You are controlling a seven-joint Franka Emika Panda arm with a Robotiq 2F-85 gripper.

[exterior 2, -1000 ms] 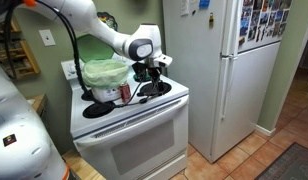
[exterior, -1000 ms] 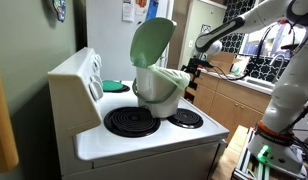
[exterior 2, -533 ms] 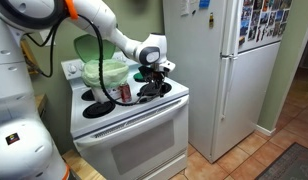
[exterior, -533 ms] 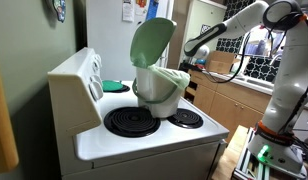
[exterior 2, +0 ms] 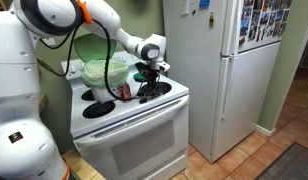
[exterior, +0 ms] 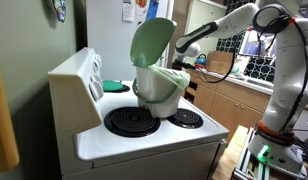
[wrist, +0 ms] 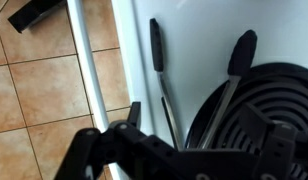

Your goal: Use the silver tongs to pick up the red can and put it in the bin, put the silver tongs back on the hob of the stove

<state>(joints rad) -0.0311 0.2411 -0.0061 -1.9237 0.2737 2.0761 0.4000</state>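
Wrist view shows the silver tongs (wrist: 156,45) lying on the white hob (wrist: 194,35). Their two arms are splayed and end in black tips, and the thin silver shafts run back toward the camera. One arm lies on bare white surface; the other lies over the edge of a black coil burner (wrist: 259,100). The gripper (wrist: 204,128) hangs just above the near end of the tongs. Its dark fingers stand wide apart, one on each side of the shafts, and do not seem to pinch them. Past the hob's edge are the oven's white handle bar (wrist: 87,60) and tan floor tiles (wrist: 34,90).

No writing can be read. The papers and photos on the refrigerator (exterior 2: 209,75) are too small, and so are the markings on the stove's raised control panel (exterior: 92,75).

In an exterior view, the red can (exterior 2: 122,92) stands upright on the hob, just beside the base of the bin (exterior 2: 104,72). It is red with a pale band, and its label cannot be made out. The bin sits toward the back of the stove (exterior: 144,145). It is cream-white, with a pale-green liner folded over its rim and its round green lid (exterior: 151,42) tipped up. The white arm (exterior 2: 104,20) reaches past the front of the bin toward the front burner.
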